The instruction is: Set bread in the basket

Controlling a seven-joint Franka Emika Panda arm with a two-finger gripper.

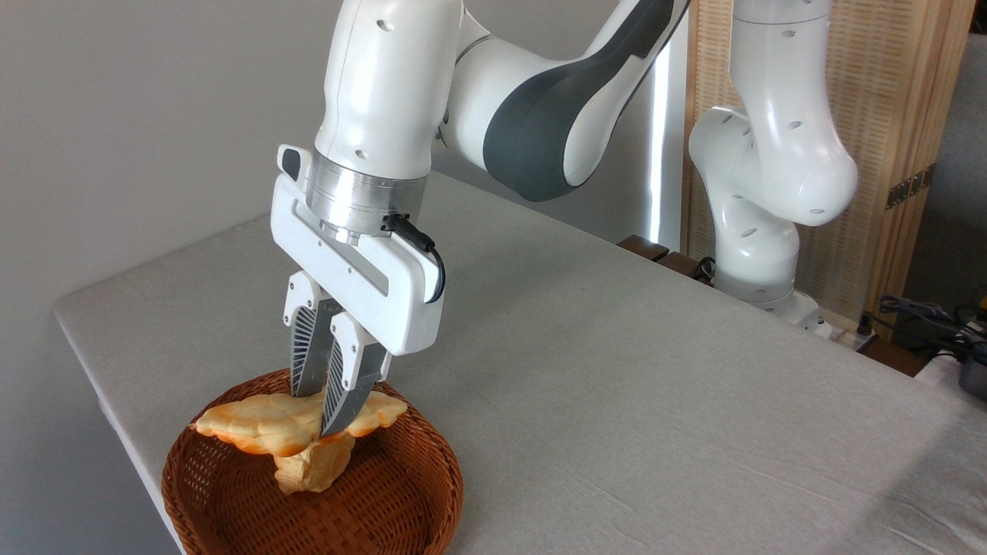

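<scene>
The bread (258, 426) is a golden, leaf-shaped loaf with pointed ends, held roughly level just above the basket's far side. My gripper (322, 416) points down over it, fingers (343, 389) shut on the loaf near its middle. The basket (401, 501) is a round, reddish-brown wicker bowl at the table's front left corner. A paler yellow lump (312, 468) hangs or rests right under the loaf inside the basket; I cannot tell whether it is part of the loaf.
The grey cloth-covered table (617, 385) stretches right and back of the basket. The basket sits close to the table's left edge. The arm's white base (759, 262) stands at the far right edge, with cables (925, 316) beyond it.
</scene>
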